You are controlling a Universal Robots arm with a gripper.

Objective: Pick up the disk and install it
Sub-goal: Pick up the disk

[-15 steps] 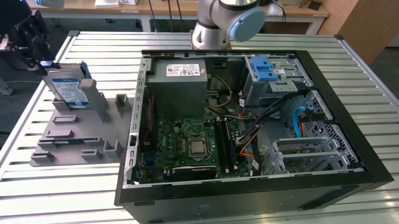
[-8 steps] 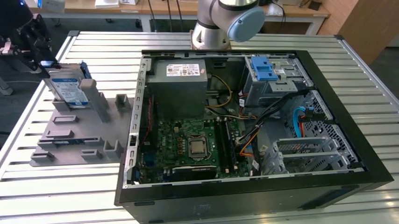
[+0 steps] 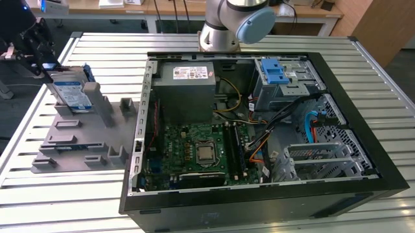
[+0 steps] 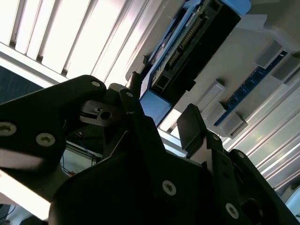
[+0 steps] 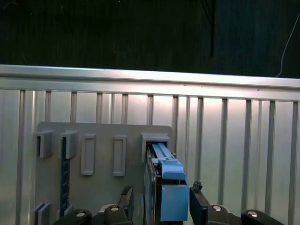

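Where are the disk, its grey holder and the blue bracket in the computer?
the disk (image 3: 73, 94), exterior view, on its white-and-blue label.
the grey holder (image 3: 91, 133), exterior view, on its flat base.
the blue bracket (image 3: 275, 72), exterior view, on its middle.

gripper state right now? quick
Gripper: open, straddling the disk that stands on edge in the grey holder, not clamped on it.

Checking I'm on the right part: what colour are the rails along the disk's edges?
Light blue, on the disk, best seen in the first wrist view.
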